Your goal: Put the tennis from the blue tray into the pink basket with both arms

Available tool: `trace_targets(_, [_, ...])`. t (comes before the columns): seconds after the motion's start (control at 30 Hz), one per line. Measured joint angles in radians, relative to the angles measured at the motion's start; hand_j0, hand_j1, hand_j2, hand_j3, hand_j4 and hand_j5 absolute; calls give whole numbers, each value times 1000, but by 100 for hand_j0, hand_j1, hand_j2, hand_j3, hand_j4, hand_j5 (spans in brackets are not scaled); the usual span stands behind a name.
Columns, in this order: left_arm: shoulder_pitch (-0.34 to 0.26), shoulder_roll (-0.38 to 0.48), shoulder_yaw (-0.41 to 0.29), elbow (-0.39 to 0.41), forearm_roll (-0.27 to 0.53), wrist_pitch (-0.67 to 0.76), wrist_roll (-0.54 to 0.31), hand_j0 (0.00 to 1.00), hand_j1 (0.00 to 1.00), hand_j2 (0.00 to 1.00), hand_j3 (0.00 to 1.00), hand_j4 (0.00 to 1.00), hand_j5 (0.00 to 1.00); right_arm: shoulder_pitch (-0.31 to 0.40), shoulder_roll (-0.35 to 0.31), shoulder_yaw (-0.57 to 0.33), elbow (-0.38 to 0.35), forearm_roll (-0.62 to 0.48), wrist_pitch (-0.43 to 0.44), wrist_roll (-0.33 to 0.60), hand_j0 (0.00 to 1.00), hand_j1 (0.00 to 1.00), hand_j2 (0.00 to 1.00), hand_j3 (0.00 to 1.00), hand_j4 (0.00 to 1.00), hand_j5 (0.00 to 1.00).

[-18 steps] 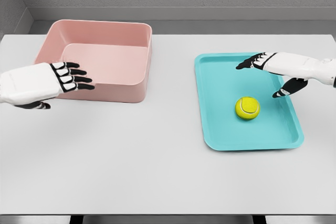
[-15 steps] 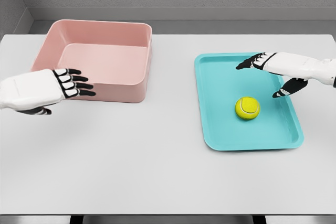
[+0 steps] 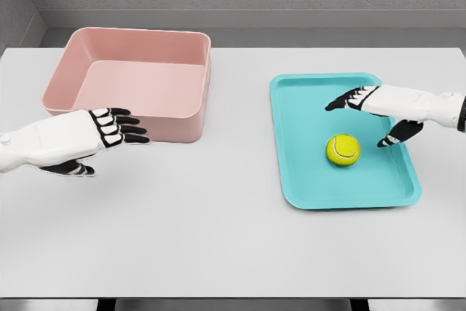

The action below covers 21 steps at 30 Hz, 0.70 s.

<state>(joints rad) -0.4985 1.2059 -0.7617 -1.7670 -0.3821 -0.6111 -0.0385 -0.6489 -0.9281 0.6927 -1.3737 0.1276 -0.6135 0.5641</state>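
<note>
In the head view, a yellow-green fuzzy tennis ball (image 3: 343, 150) is seen right of centre, lying on a flat turquoise plastic tray (image 3: 313, 187). The white right hand (image 3: 378, 107) is held over the tray just above and right of the ball, its black-tipped fingers (image 3: 338, 100) spread and nothing gripped; the thumb is pointed down beside the ball, apart from it. At the left, the left hand (image 3: 87, 136) is held open before the pink rectangular basket (image 3: 167, 125) on the pale grey table (image 3: 218, 238).

Tennis ball (image 3: 343, 150): fuzzy, matt felt; blue tray (image 3: 320, 189): smooth plastic, slight sheen; pink basket (image 3: 182, 121): smooth matt plastic; surface (image 3: 218, 238): smooth, matt white.
</note>
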Motion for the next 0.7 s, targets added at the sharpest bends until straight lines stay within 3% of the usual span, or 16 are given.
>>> trace_targets(0.07, [-29,7,-1,0,25,0,4,100,100,100,100,100,100,2,1,12,0,0,0,0,100,100,100,100,100,100])
trace_targets(0.3, [-17,12,12,0,62,0,35,100,100,100,100,100,100,-2,4,51,-7,1,0,-1,100,100,100,100,100,100])
trace_targets(0.47, [-104,15,9,0,102,0,47,100,100,100,100,100,100,0,6,68,-17,2,0,-1,100,100,100,100,100,100])
trace_targets(0.57, [-103,9,-16,-1,135,0,42,100,100,100,100,100,100,-2,10,79,-18,4,0,-1,99,99,99,99,99,99])
trace_targets(0.7, [-104,6,-44,-1,153,0,-132,100,100,100,100,100,100,-3,22,86,-17,7,0,0,99,99,99,99,99,99])
